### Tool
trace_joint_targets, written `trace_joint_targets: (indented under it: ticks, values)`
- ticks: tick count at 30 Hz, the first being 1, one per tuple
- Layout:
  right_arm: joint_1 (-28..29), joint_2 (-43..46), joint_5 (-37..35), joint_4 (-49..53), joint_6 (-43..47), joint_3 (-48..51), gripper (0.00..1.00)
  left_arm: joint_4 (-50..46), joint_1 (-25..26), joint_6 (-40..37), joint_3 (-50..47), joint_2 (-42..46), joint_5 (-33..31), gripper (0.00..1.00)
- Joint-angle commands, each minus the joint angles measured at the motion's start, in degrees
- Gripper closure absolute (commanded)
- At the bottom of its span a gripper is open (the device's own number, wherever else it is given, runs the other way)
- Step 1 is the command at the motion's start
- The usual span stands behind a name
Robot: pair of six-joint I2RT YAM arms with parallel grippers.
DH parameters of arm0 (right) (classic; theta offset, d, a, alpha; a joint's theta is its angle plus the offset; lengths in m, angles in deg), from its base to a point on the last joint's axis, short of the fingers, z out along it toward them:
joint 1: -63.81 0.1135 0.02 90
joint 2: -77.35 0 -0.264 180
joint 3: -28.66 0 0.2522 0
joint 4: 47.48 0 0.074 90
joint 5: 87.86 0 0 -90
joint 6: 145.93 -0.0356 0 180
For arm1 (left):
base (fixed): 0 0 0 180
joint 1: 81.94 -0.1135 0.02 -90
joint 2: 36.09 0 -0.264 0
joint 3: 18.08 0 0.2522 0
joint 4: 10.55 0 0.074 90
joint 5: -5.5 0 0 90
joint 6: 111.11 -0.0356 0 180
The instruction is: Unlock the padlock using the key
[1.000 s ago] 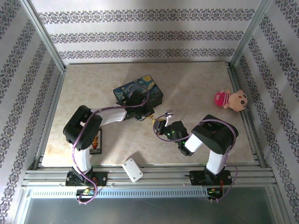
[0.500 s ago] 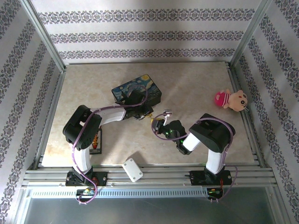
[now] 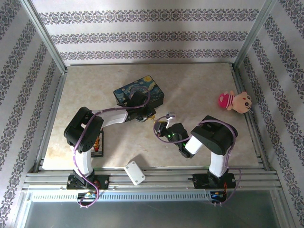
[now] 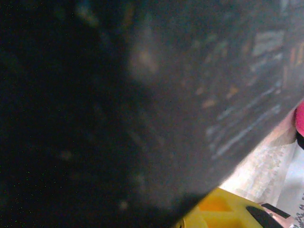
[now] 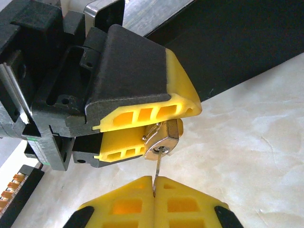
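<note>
One padlock (image 5: 164, 138): a small brass body clamped between the yellow fingers of the left pincer (image 5: 167, 127), seemingly clear of the table (image 5: 266, 156). Its keyhole face is turned toward the right pincer.
Key (image 5: 156, 172): a thin metal blade with its tip at or in the keyhole. I cannot tell how deep it sits. Its other end is pinched between the closed fingers of the right pincer (image 5: 155, 198).
Padlock handling: probably rigid, light and smooth, so it may twist in the grip once torque comes. It is best held across the flat body sides, as now, with the shackle end left free.
Key handling: probably stiff but slim, so it could bend or slip. Grip it near the head and turn about the blade's own line, with no sideways push.
Starry-night box (image 3: 142, 91): just behind the left pincer in the top view.
Change over one second: the right arm has swung leftward, bringing its pincer closer to the left one. The box lies slightly further left.
Change over the last half second: almost none.
</note>
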Motion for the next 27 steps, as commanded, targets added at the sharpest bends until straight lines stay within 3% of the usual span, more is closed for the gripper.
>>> trace_joint_targets:
  ticks: [1,13,18,27]
  values:
    - [-0.3,-0.3,-3.7,-2.4,1.0,-1.5,1.0,-0.6,0.6,3.4,-1.0,-0.2,6.4,0.97]
    - [-1.3,0.8,-2.9,-2.4,-0.5,-0.8,1.0,0.4,0.6,3.9,-1.5,-0.6,6.7,0.98]
    - [-3.4,0.7,2.8,-2.4,-2.4,-2.2,1.0,0.7,0.6,3.9,-1.6,-0.5,7.0,0.98]
    - [-4.8,-0.8,6.8,-2.4,-2.2,-4.2,1.0,0.8,0.6,3.8,-1.7,0.0,7.5,0.98]
